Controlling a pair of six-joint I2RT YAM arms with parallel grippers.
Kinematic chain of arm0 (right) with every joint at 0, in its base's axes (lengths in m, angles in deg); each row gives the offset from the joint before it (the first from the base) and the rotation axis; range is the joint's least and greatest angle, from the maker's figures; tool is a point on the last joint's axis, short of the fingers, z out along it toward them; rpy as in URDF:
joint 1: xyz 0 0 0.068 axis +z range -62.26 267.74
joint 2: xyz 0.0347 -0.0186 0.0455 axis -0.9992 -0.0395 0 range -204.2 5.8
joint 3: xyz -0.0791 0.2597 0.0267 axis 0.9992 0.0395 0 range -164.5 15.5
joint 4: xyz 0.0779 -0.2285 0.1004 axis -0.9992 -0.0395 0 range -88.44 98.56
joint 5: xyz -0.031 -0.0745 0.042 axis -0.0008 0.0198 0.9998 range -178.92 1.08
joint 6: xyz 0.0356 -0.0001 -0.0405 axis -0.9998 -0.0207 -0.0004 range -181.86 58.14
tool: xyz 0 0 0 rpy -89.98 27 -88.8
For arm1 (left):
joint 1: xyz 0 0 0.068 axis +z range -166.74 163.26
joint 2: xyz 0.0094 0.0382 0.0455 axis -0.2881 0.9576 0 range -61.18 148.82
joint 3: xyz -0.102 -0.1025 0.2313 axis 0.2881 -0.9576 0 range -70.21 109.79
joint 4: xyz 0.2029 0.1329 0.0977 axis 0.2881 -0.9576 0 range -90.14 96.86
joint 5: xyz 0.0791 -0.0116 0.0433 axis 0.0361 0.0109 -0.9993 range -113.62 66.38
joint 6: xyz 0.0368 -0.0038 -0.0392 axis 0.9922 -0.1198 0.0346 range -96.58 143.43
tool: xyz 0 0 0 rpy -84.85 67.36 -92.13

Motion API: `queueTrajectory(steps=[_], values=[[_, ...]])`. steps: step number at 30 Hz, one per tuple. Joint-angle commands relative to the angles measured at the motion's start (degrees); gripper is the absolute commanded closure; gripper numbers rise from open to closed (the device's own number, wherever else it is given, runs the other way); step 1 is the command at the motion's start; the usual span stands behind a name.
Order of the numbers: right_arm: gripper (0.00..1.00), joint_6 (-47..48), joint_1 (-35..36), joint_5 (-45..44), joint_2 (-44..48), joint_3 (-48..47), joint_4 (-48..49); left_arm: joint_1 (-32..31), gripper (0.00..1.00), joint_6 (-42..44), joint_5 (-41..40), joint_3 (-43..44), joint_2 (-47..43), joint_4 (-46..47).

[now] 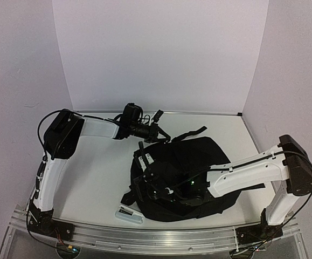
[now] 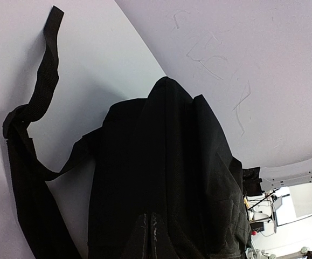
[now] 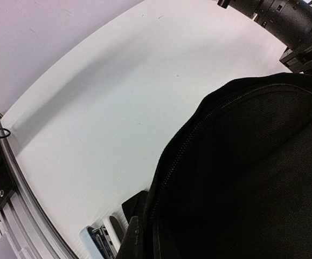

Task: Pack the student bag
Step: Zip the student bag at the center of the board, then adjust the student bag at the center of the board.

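Plain black student bag (image 1: 212,156) with black straps (image 2: 41,100), white surface (image 1: 96,172), white left arm (image 1: 99,128) and right arm (image 1: 247,171) with black joints, pale lilac walls (image 1: 161,54), silver rail (image 1: 161,238)

I see open table (image 1: 99,178) on the left, between the left arm (image 1: 99,128) and the student bag (image 1: 209,156) — room to pass there. The right arm (image 1: 247,171) lies across the bag, blocking the right side. A strap (image 1: 191,134) trails at the far edge, and a flat pale item (image 1: 129,215) sits by the bag's near-left corner.
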Motion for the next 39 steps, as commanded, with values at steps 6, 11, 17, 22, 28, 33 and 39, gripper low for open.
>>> queueTrajectory(steps=[6, 11, 17, 22, 28, 33, 39], values=[[1.0, -5.95, 1.96, -7.84, 6.48, 0.43, 4.52, 0.24, 0.7, 1.3, -6.57, 4.85, -1.7, -0.43], [1.0, -10.28, 0.68, -18.39, 8.59, -0.87, 0.2, 1.5, 0.29, 5.4, -14.1, -0.38, -12.3, -6.91], [1.0, -9.91, -2.13, -19.53, 6.47, -4.28, -0.36, 3.78, 0.11, 7.21, -26.85, -7.92, -26.3, -14.58], [1.0, -9.34, -5.67, -15.31, 1.32, -10.93, -0.45, 6.81, 0.06, 2.66, -34.99, -16.31, -36.71, -19.05], [1.0, -7.42, -9.9, -10.98, -8.73, -21.21, -0.49, 7.13, 0.04, -6.22, -43.01, -32.56, -49.23, -15.74], [0.99, -5.36, -12.56, -5.67, -16.56, -31.4, -0.7, 7.12, 0.04, -14.55, -44.33, -45.54, -57.72, -12.03], [0.43, -1.87, -13.21, -6.19, -14.12, -34.77, -2.53, 5.31, 0.04, -15.95, -40.78, -51.94, -60.24, -8.58]])
